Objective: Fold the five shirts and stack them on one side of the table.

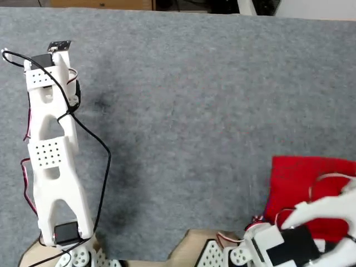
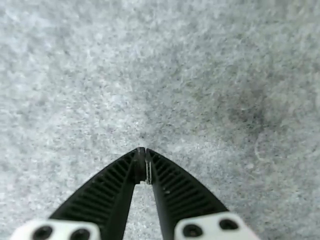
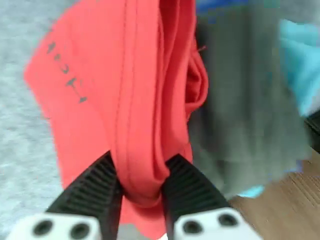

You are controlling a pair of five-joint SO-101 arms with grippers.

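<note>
A folded red shirt (image 1: 308, 186) lies at the table's near right side. In the right wrist view my right gripper (image 3: 140, 187) is shut on a bunched fold of the red shirt (image 3: 145, 100). Beneath it lie a grey-green shirt (image 3: 245, 115) and light blue cloth (image 3: 300, 60). The right arm (image 1: 300, 239) stands at the near right corner over the shirt's edge. My left gripper (image 2: 142, 157) is shut with nothing between its fingers, just above bare grey felt. The left arm (image 1: 50, 133) stretches along the table's left side.
Grey felt (image 1: 189, 111) covers the table. A wooden surface (image 3: 280, 215) shows beside the shirt pile in the right wrist view. Black and red cables (image 1: 92, 139) trail along the left arm.
</note>
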